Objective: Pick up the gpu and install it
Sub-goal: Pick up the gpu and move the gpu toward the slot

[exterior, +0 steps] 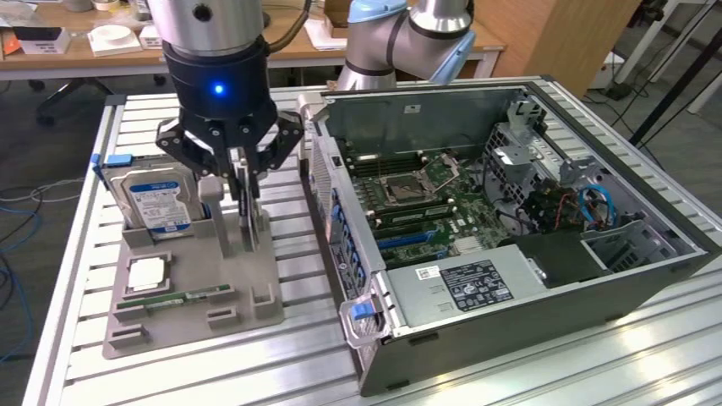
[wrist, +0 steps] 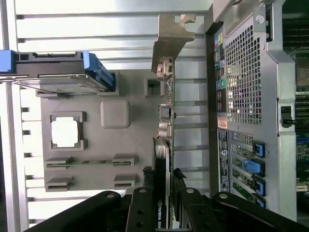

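Exterior view, front to back.

Nearest, lower left: the slatted tabletop [exterior: 226, 372] carries a grey holder tray [exterior: 254, 279]. A green memory stick [exterior: 181, 296] lies in a groove at the tray's front. Just behind it a square processor [exterior: 147, 275] sits in its pocket.

Mid-tray, left of centre: the gpu [exterior: 248, 222] stands on edge between its slot posts. The gripper [exterior: 240, 199] comes down from the upper left. Its fingers are drawn in narrow and pinch the card's upper edge, one on each face. The wrist view agrees: the card is edge-on between the black fingers, with the silver bracket [wrist: 170, 41] at the far short end. I cannot tell whether the lower edge is clear of the posts.

Toward the exterior view's left, the hard drive [exterior: 158, 199] stands upright, near the gripper linkage but apart from it.

Right half: the open computer case [exterior: 631, 279] shows the motherboard [exterior: 418, 203] and blue expansion slots [exterior: 407, 239]. Its perforated rear wall [exterior: 327, 211] is just beside the tray.

Risks (my judgement):
- The pinch is on a thin edge, away from the bracket end, so the card may pivot or slip.
- If the card binds in the posts, the tray could drag and unseat the stick and processor.
- The linkage is wide, so sideways drift could knock the hard drive.
- The bracket may catch the rear wall on the way over.
- A tilted card would miss its slot, and pressing it then risks the contacts.
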`<state>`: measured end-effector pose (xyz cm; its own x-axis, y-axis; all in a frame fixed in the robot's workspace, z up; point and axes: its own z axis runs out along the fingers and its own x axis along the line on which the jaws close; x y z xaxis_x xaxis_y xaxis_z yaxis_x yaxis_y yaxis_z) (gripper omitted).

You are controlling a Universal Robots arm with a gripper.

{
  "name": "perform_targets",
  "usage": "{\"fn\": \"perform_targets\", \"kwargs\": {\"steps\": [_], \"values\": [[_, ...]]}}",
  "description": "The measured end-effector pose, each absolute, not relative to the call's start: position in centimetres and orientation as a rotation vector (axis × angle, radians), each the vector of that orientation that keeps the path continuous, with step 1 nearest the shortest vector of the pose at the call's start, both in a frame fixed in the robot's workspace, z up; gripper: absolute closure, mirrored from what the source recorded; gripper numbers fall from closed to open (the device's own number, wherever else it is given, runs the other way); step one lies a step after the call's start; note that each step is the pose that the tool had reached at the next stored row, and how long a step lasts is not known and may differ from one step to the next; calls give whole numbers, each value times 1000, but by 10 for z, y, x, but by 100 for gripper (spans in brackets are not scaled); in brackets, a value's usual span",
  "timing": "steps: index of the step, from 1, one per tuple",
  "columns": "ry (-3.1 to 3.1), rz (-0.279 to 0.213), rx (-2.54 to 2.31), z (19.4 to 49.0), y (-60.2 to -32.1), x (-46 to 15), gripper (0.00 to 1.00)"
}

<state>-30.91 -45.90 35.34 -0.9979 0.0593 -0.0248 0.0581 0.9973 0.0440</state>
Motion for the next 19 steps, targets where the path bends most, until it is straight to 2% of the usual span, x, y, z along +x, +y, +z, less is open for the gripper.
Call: {"fn": "perform_targets", "kwargs": {"steps": [19], "values": [[3113, 67, 92, 365, -459, -309, 74]]}}
